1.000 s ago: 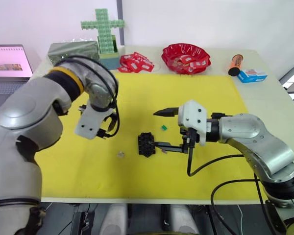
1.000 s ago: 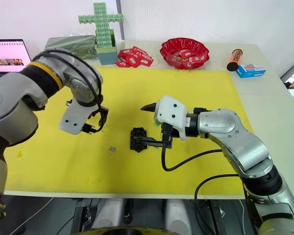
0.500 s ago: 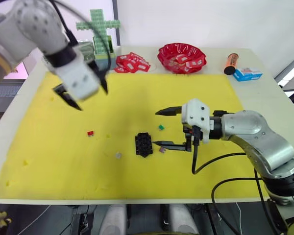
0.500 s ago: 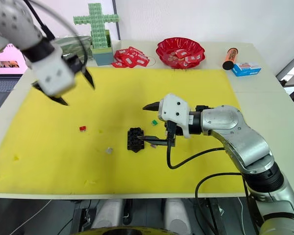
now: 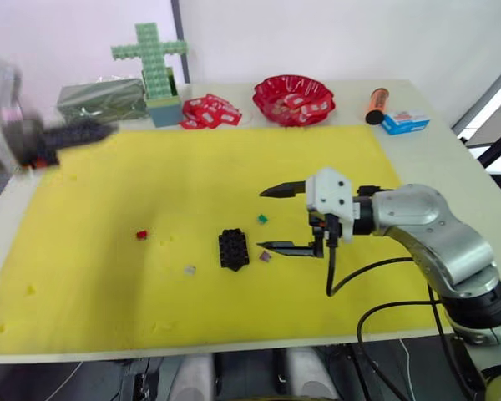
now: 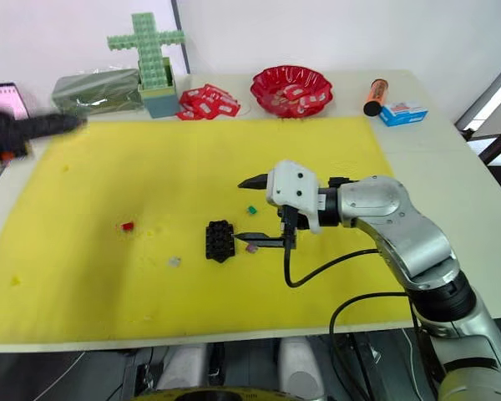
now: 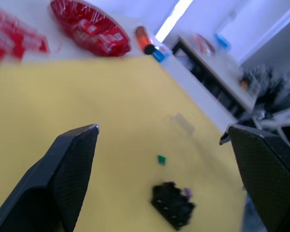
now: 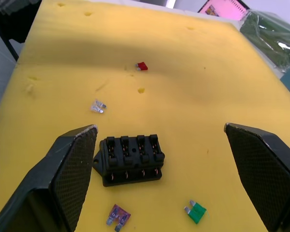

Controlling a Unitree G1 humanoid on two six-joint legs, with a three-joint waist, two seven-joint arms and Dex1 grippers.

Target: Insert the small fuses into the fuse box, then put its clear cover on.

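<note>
Right hand (image 5: 271, 219) spread wide, well above yellow mat (image 5: 192, 175), fuse box (image 5: 233, 249) just beside lower fingertip, purple fuse (image 5: 265, 256) under it, green fuse (image 5: 262, 219) between fingers, left hand (image 7: 169, 179) spread.

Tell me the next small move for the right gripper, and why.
Probably lower the open right gripper onto the purple fuse and close on it. That fuse lies loose on the yellow mat right beside the fuse box, nearest the lower finger, and the box's slots look empty.
</note>
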